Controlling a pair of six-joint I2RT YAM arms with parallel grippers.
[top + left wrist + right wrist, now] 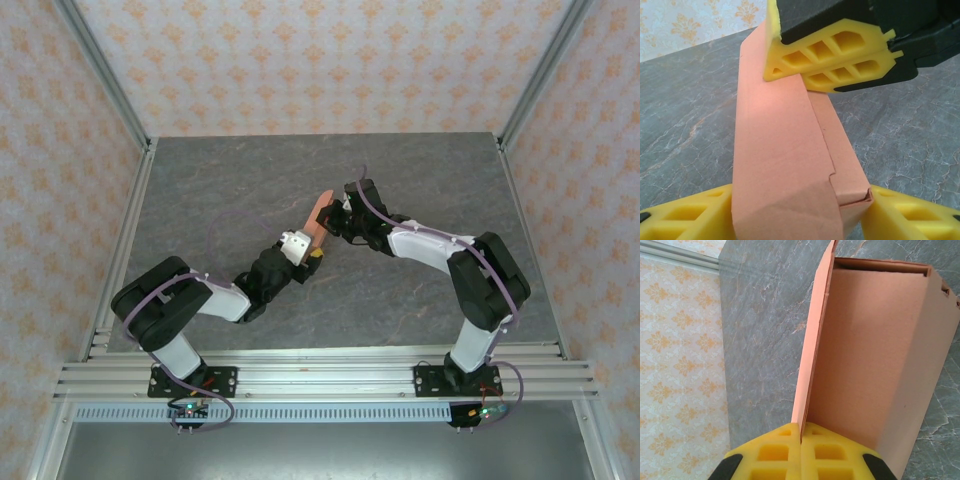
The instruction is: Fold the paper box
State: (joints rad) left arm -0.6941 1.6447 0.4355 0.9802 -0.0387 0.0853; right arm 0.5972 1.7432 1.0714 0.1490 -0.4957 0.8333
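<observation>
At the paper box's (875,355) raised flap, the right gripper's (801,432) fingers (775,450) are pressed together, pinching the thin card edge. At the box's lower end the left gripper's (800,210) fingers (685,215) flank both sides, seemingly touching; whether they squeeze I cannot tell. The box is tilted over the table (200,200), with bare grey surface around it and the patterned walls (300,60) well apart from it.

A grey marbled tabletop (200,200) lay between walls (300,60) of orange-flowered wallpaper, with aluminium rails (320,378) along its near edge.

Yellow honeycombed fingers (771,452), black-and-white arms (430,243)
</observation>
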